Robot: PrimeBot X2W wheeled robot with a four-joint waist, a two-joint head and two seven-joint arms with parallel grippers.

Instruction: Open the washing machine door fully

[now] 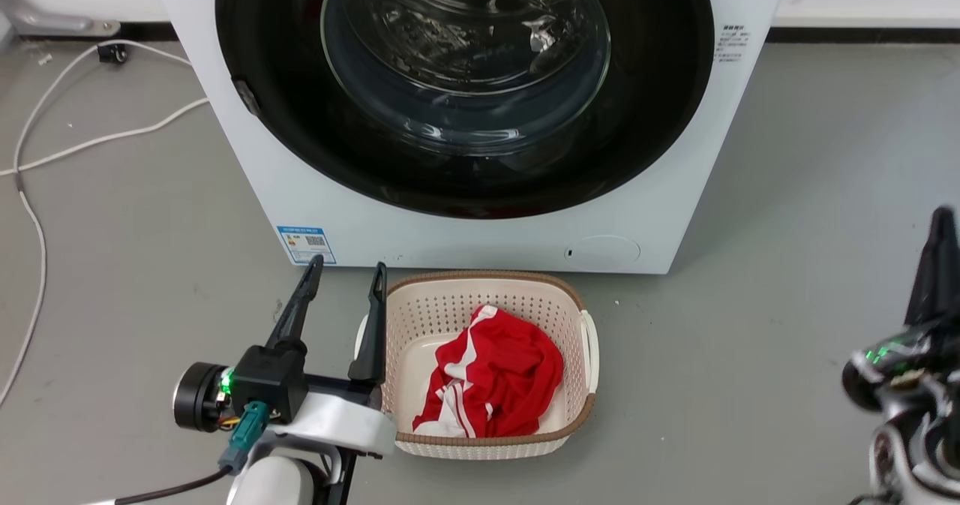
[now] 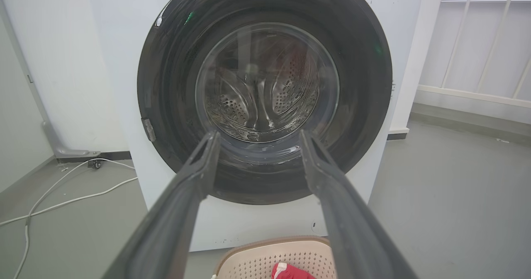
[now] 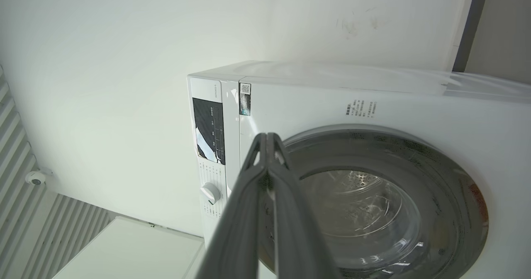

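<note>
Fingers spread wide on my left gripper (image 1: 347,265), nothing held between them, tips pointing straight at the washing machine door (image 2: 265,92). That glossy black disc sits flat against the white machine front, ahead of those tips and apart from them. Its small latch tab (image 2: 148,129) lies off to the left of my left finger. Just beside my other left finger, the pale laundry basket (image 1: 480,276) holds a red and white garment (image 1: 495,381). My right gripper (image 3: 267,136) has its fingers pressed together, empty, hanging well off to the door's right side. A white cable (image 1: 30,190) trails on the floor far left.
</note>
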